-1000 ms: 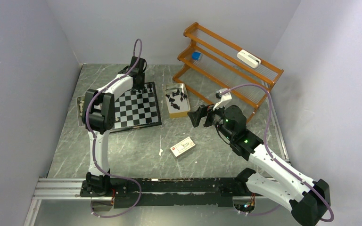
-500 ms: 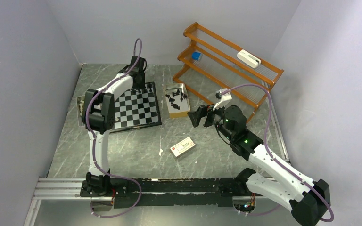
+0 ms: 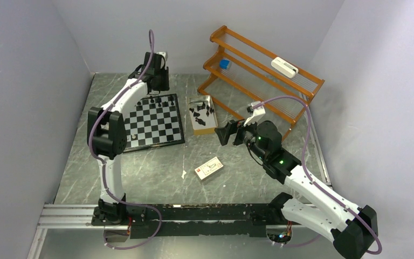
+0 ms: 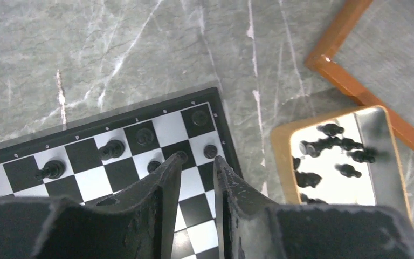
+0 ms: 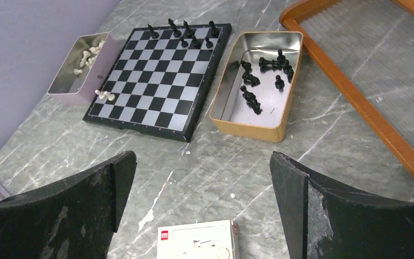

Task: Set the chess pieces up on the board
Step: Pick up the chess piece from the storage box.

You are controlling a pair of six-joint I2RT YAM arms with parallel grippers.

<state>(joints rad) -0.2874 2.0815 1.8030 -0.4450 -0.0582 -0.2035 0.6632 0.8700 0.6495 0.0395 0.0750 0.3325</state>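
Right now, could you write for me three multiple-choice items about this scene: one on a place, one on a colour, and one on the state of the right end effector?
1. Where does the gold tin with black pieces stand relative to the board?
A. on it
B. beside it, toward the wooden rack
C. under it

2. What colour are the pieces in the grey tin?
A. black
B. pale
C. red

3. The right end effector is:
A. wide open and empty
B. shut on a piece
C. shut on a tin's rim

Answers:
1 B, the gold tin sits between board and rack.
2 B, only pale pieces lie in the grey tin.
3 A, its fingers stand far apart with nothing between them.
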